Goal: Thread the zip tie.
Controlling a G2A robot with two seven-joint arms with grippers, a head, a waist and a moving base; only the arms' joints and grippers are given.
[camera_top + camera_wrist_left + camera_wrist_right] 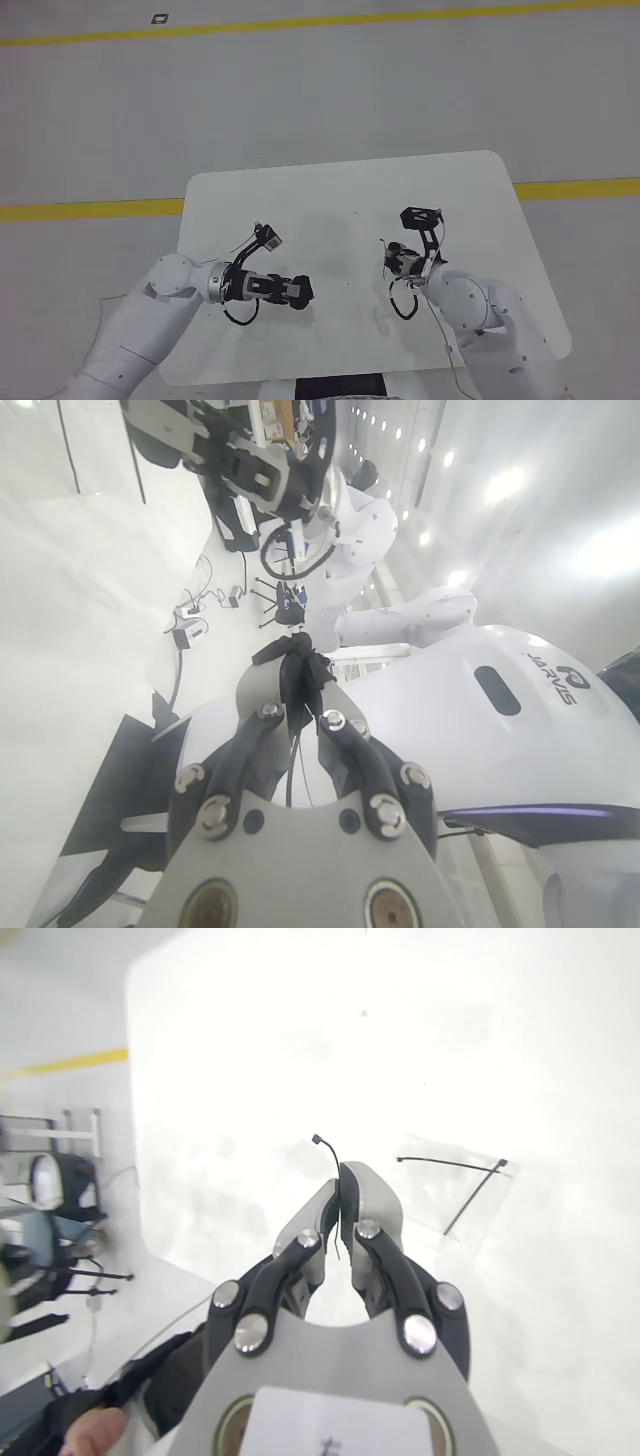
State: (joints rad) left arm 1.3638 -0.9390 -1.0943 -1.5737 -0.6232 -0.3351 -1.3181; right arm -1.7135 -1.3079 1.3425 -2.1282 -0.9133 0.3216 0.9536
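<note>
Three zip ties can be counted for sure. One zip tie (pixel 327 1148) is pinched in the right gripper (pixel 341 1183), whose fingers are pressed together on the strap. Its square head stands free beyond the fingertips, over the counter (pixel 300 1053), and a short tail comes out behind the pads. Two loose ties (pixel 440 1161) lie flat on the counter near this gripper. They meet at one end and spread apart like a narrow V. They seem to rest on a clear sheet (pixel 425 1208), but its edges are faint.

The left gripper (pixel 300 680) has its fingers pressed together on a thin black strand (pixel 291 760) (maybe a fourth tie, I cannot tell). Ragged black material covers the fingertips there and hides how the strand ends. Only a short piece of the strand shows, between the fingers and the gripper's base.

In the top view the two arms are over the near half of the counter, with a gap between the two grippers. The tie in the right gripper is just a thin dark line from there.
</note>
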